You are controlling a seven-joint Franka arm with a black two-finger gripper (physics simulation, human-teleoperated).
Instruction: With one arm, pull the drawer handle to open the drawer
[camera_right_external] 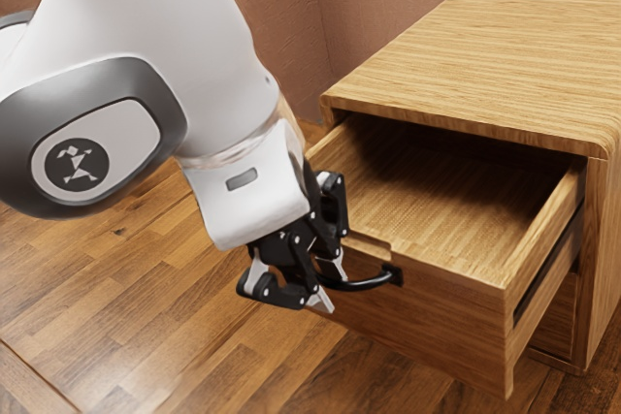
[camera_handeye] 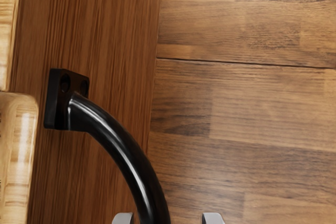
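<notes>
A bulky white arm [camera_right_external: 165, 36] fills the upper left of the frame. A grey joint cap [camera_right_external: 126, 94] carries a dark disc with a white logo [camera_right_external: 76, 162]. The jaws are black with pale tips.

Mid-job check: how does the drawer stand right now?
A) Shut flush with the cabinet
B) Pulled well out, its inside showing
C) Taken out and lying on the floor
B: the drawer juts well out of the cabinet with its bare inside in view, and the gripper is at the handle.
</notes>
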